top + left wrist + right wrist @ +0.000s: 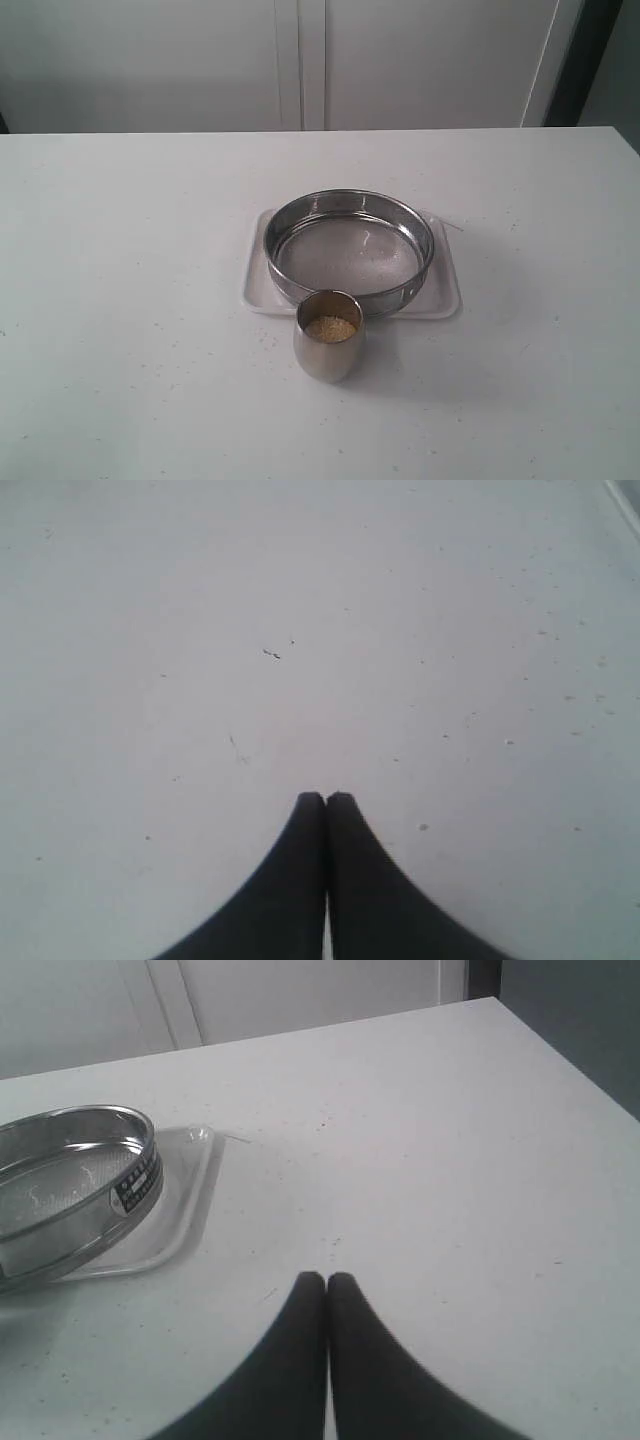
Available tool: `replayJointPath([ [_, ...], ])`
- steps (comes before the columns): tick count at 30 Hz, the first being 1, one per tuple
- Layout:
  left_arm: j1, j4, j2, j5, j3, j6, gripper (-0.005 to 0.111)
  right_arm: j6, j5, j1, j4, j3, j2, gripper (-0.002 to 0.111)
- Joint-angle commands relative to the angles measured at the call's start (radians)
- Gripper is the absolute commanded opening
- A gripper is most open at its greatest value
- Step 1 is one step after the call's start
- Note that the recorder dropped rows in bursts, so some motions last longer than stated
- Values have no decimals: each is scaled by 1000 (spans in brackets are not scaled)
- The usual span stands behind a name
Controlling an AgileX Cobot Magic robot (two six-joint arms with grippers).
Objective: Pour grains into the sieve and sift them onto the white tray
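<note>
Shiny steel, the small rounded cup (328, 350) stands on the white table (120, 300) just in front of the white rectangular tray (447, 297), holding the yellow-and-pale grains (330, 329). The wide round steel-ringed sieve (300, 215) rests in that tray and looks empty. The left tool (326, 798) and right tool (326, 1278) are each pressed together, pinching nothing. One should spread, grip the cup's wall upright, then tip slowly over mid-mesh.

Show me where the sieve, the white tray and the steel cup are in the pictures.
sieve (349, 255), exterior view, on the mesh bottom.
white tray (443, 300), exterior view, on a bare corner beside the sieve.
steel cup (327, 362), exterior view, on its front wall.
</note>
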Motion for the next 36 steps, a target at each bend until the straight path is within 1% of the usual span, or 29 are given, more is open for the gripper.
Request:
replayJointPath([
  [1, 4, -6, -5, 3, 9, -2, 0, 3, -14, 3, -2, 5, -6, 0],
  [11, 4, -6, -5, 3, 9, -2, 0, 3, -16, 3, -2, 5, -6, 0],
  [15, 4, -6, -5, 3, 9, -2, 0, 3, -71, 3, -2, 5, -6, 0],
  [20, 4, -6, -5, 3, 9, -2, 0, 3, -250, 3, -2, 5, -6, 0],
  [21, 4, -6, -5, 3, 9, -2, 0, 3, -335, 3, -2, 5, -6, 0],
  [23, 4, -6, -5, 3, 9, -2, 0, 3, -444, 3, -2, 5, -6, 0],
  [25, 4, -6, -5, 3, 9, -2, 0, 3, -519, 3, -2, 5, -6, 0],
  [36, 4, -6, -5, 3, 9, -2, 0, 3, -526, 3, -2, 5, -6, 0],
])
